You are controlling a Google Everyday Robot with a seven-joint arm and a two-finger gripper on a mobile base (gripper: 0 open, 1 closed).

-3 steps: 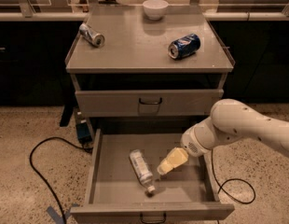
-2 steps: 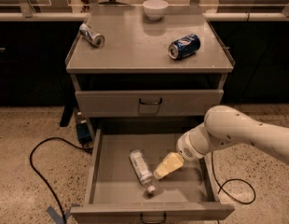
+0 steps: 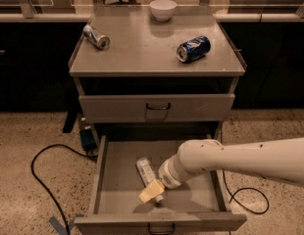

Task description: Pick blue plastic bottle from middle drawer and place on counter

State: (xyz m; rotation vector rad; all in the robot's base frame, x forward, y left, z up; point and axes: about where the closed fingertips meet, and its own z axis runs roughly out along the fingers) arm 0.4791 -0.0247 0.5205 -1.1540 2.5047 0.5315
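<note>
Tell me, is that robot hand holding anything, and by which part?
Cannot tell. The gripper sits over the near end of the blue plastic bottle lying in the middle drawer.

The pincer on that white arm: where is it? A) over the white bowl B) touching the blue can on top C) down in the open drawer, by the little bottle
C: the pincer is down in the open middle drawer, at the near end of the blue plastic bottle.

Bottle (image 3: 144, 169) flat in drawer (image 3: 100, 181), under tool (image 3: 151, 192)
</note>
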